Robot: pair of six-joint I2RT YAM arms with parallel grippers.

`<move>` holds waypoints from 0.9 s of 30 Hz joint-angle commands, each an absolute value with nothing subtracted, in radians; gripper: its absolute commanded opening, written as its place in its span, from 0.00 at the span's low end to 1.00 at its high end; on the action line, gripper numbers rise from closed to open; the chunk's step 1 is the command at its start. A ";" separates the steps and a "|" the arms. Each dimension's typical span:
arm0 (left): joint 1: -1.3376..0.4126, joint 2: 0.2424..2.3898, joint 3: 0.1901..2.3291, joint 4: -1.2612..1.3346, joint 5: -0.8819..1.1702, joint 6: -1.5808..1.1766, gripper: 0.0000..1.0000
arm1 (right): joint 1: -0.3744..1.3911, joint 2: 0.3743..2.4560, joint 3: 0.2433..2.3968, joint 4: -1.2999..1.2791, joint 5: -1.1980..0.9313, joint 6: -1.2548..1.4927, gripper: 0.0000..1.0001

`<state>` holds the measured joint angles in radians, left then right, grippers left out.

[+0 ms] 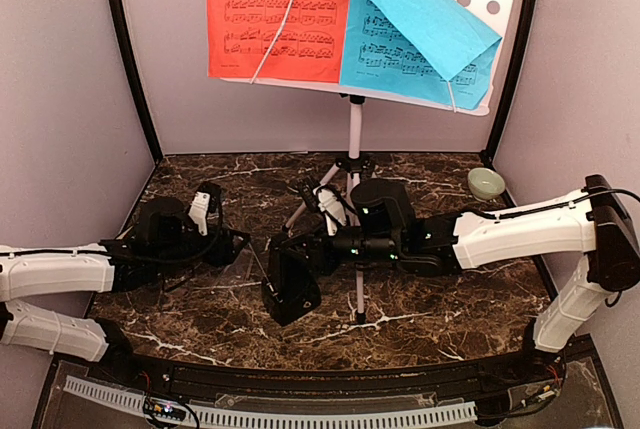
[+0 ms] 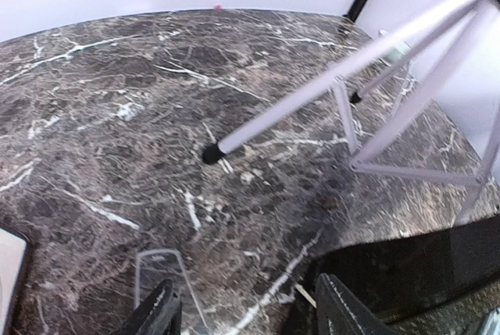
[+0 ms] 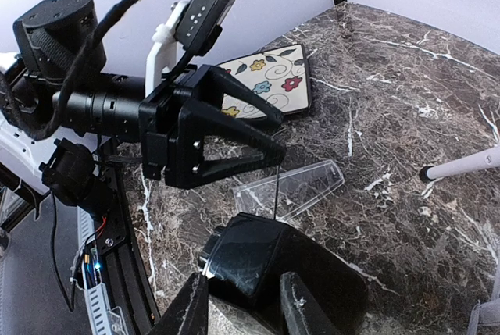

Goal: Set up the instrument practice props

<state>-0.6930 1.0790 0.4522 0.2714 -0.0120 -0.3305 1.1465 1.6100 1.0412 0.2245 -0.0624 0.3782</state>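
Note:
The white perforated music stand (image 1: 352,139) stands at the back on tripod legs (image 2: 312,105). It carries a red sheet (image 1: 275,14) and a blue sheet (image 1: 415,49) whose top has flopped over. The black metronome (image 1: 290,294) sits tilted on the table's middle, and my right gripper (image 3: 246,308) is shut on its body (image 3: 273,269). Its thin pendulum rod (image 3: 276,187) sticks up. Its clear cover (image 3: 293,190) lies on the marble, also visible in the left wrist view (image 2: 160,272). My left gripper (image 1: 235,242) is open and empty just left of the metronome, jaws toward it.
A square floral tile (image 3: 269,77) lies at the left behind my left gripper. A small pale green bowl (image 1: 486,183) sits at the back right. One tripod leg (image 1: 358,294) reaches forward beside the right arm. Grey walls enclose the dark marble table (image 1: 440,319).

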 commanded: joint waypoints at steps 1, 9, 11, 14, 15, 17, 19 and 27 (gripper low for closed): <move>-0.629 1.118 0.527 0.231 -0.007 -0.310 0.61 | 1.159 1.635 1.011 0.125 -0.051 0.355 0.32; -0.355 1.160 0.678 0.116 0.148 -0.391 0.66 | 1.161 1.627 1.015 0.115 -0.051 0.347 0.32; -0.314 1.171 0.709 0.112 0.201 -0.398 0.69 | 1.162 1.624 1.020 0.114 -0.050 0.346 0.33; -0.304 1.198 0.763 0.084 0.254 -0.377 0.72 | 1.164 1.613 1.033 0.109 -0.049 0.340 0.36; -0.303 1.207 0.777 0.076 0.271 -0.372 0.73 | 1.165 1.608 1.041 0.103 -0.050 0.337 0.37; -0.303 1.216 0.791 0.067 0.293 -0.369 0.75 | 1.166 1.602 1.059 0.092 -0.053 0.330 0.40; -0.303 1.217 0.798 0.064 0.308 -0.365 0.76 | 1.166 1.584 1.081 0.084 -0.052 0.317 0.45; -0.304 1.184 0.821 0.030 0.315 -0.343 0.79 | 1.165 1.509 1.208 0.044 -0.019 0.270 0.69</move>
<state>-0.3050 1.2167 0.7826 0.0681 0.2859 -0.3672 1.1587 1.5780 1.1168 0.0456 -0.0471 0.3038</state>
